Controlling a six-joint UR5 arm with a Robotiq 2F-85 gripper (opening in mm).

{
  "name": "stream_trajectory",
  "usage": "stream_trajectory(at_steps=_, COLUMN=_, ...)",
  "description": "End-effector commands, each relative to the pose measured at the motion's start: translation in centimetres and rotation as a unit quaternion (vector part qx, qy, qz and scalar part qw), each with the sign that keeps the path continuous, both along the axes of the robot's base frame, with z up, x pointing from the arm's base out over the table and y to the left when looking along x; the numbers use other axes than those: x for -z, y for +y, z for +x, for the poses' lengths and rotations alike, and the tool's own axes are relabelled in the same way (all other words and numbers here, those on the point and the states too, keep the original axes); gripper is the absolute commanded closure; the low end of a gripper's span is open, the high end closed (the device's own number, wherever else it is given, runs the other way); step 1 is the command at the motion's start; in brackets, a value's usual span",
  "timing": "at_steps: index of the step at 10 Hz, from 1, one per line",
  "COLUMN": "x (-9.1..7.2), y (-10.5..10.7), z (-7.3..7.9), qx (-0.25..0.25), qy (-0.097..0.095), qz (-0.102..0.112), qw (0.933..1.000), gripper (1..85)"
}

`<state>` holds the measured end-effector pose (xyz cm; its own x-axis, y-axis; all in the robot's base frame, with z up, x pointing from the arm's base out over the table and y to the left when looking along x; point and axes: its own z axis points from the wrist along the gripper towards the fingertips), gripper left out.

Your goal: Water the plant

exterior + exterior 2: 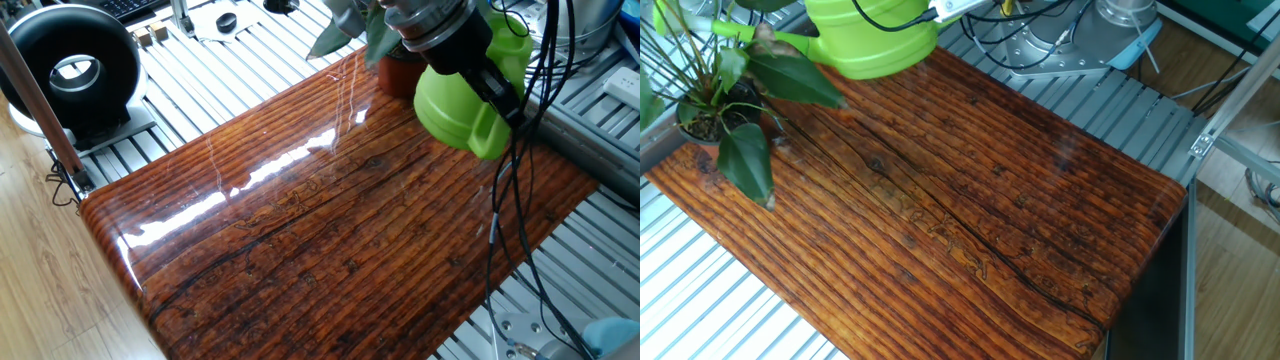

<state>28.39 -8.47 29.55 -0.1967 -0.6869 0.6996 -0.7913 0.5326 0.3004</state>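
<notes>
claw: my claw [497, 88] is dark and mostly hidden against the can; it looks clamped on the can's handle side, though i cannot see the fingertips clearly.
wrist: my grey metal wrist [430, 18] sits just above the can, with black cables [520, 200] hanging down from it past the desk edge.
can: the lime-green plastic watering can [465, 85] is held off the desk, tilted, its long spout [765, 40] reaching toward the plant leaves in the other fixed view.
plant: the small houseplant with broad dark green leaves in a reddish-brown terracotta pot [725, 110] stands at the far corner of the desk, just beside the can; the spout tip lies among its upper leaves.
desk: the glossy reddish-brown wooden desk [330, 240] with dark grain lines carries the pot.
beyond: a black ring-shaped fan [70, 70] sits on the metal slatted frame [200, 90], well apart from the can.
</notes>
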Motion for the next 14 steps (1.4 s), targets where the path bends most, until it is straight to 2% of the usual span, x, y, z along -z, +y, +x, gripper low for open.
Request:
stream_trajectory(at_steps=1, x=-0.1, y=1.0, z=-0.9, qx=0.012, qy=0.017, qz=0.019, qw=0.9996, gripper=84.3)
stream_trajectory(at_steps=5, x=-1.4, y=1.9, z=-2.7, qx=0.035, qy=0.057, qz=0.022, qw=0.9975, gripper=84.3)
stream_trajectory(at_steps=7, x=-1.7, y=1.7, z=-2.8, qx=0.048, qy=0.051, qz=0.004, qw=0.9975, gripper=84.3)
stream_trajectory(at_steps=8, x=-1.6, y=1.9, z=-2.9, qx=0.054, qy=0.051, qz=0.004, qw=0.9973, gripper=84.3)
stream_trajectory(at_steps=11, x=-1.0, y=1.8, z=-2.3, qx=0.033, qy=0.045, qz=0.023, qw=0.9982, gripper=84.3)
stream_trajectory(at_steps=14, x=-1.1, y=2.4, z=-2.7, qx=0.039, qy=0.054, qz=0.034, qw=0.9972, gripper=84.3)
